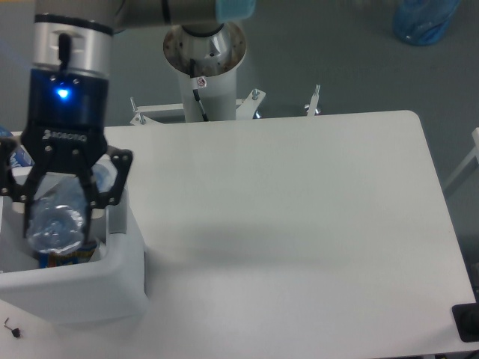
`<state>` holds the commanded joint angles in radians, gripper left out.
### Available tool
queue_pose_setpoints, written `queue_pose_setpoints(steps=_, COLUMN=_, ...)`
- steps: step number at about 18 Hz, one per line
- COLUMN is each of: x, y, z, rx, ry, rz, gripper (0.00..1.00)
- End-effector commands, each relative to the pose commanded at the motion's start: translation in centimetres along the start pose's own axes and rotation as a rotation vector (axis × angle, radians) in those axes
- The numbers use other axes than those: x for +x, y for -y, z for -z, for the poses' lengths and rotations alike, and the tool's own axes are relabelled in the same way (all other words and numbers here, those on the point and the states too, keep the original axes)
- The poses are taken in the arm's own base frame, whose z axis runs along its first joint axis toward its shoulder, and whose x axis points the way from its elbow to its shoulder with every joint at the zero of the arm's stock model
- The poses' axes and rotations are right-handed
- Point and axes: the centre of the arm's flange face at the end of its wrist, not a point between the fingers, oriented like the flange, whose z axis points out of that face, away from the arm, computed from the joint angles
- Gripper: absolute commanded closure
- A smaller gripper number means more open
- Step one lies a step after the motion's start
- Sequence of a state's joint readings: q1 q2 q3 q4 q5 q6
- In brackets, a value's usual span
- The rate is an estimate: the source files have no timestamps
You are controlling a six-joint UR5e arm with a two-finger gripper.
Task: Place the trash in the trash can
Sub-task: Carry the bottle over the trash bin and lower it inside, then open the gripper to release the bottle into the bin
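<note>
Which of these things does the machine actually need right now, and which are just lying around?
Part of the job:
- clear plastic bottle, held in the gripper over the bin's opening
- white trash can, at the table's left end

Just lying about:
- colourful wrapper already inside the bin
- blue bag on the floor
- small dark bit by the bin

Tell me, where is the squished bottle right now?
The bottle is at the far left of the camera view, held in the gripper right over the open bin, above a colourful wrapper lying inside.
</note>
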<state>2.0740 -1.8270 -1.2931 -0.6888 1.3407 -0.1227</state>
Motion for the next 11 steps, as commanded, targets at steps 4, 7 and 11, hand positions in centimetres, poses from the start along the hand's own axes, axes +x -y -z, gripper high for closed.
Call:
queue_pose_setpoints(steps=4, x=0.6, y=-0.7, z=-1.5, rx=-0.023, ry=-0.009, rz=-0.006, gripper=0.4)
queue_pose_setpoints(steps=7, x=1.1, y=-1.3, z=-2.8, rx=-0.042, ry=-0.016, rz=-0.012, gripper=0.4)
queue_pose_setpoints(steps=11, x=0.9, y=-1.5, z=-3.5, rx=-0.051, ry=-0.014, rz=-0.011, gripper=0.4)
